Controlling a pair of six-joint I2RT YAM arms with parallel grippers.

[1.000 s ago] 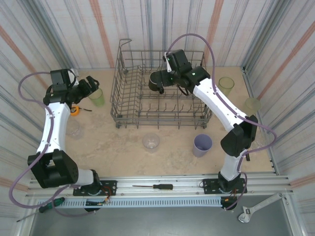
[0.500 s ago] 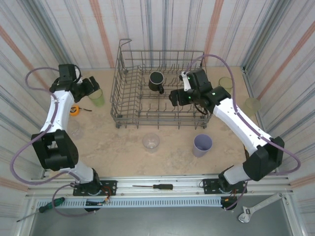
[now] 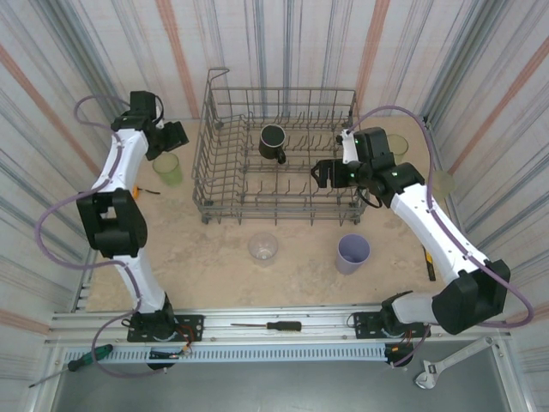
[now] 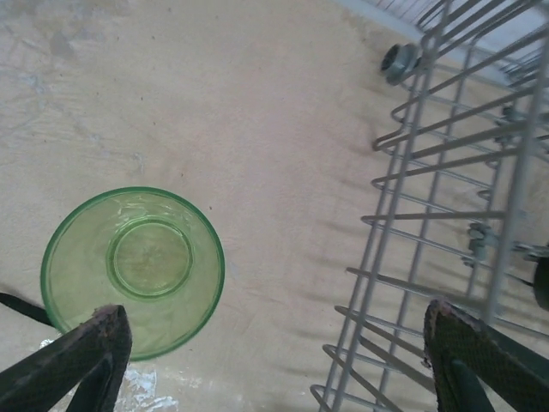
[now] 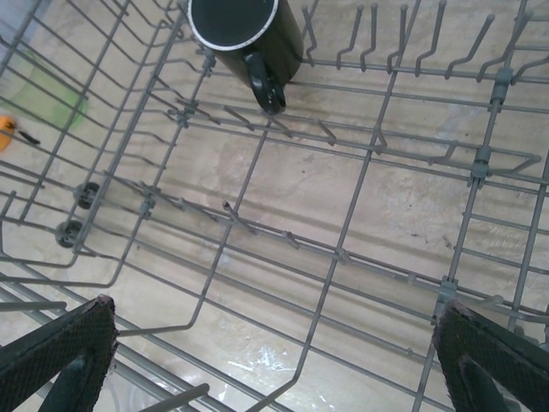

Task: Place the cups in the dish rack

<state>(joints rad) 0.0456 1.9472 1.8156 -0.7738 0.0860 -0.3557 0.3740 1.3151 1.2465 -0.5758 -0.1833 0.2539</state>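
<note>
- Closest to us, a screwdriver (image 3: 274, 325) lies on the rail, off the table (image 3: 206, 266).
- Next up, a clear cup (image 3: 263, 247) and a lavender cup (image 3: 352, 253) stand upright on open table in front of the rack (image 3: 283, 212). They're well apart from each other, with bare surface all round, and the lavender one is nearer the rack's right front corner.
- The right gripper (image 5: 274, 311) hangs over the rack's right side with its jaws spread wide. Nothing is between them, just wire floor and tines below.
- The black mug (image 5: 240, 30) sits mouth-up inside the rack, around the middle of the far rows, handle pointing our way. The rest of the rack floor is free.
- Left of the rack, a green cup (image 4: 133, 270) stands upright. There's a strip of bare table between it and the rack's side wall.
- The left gripper (image 4: 274, 313) is above that strip, jaws wide apart and gripping nothing. One finger is over the cup's rim and the other over the rack's wires.
- Far right, an olive tumbler (image 3: 395, 146) stands by the back corner, and another clear cup (image 3: 442, 182) is close to the right wall.
</note>
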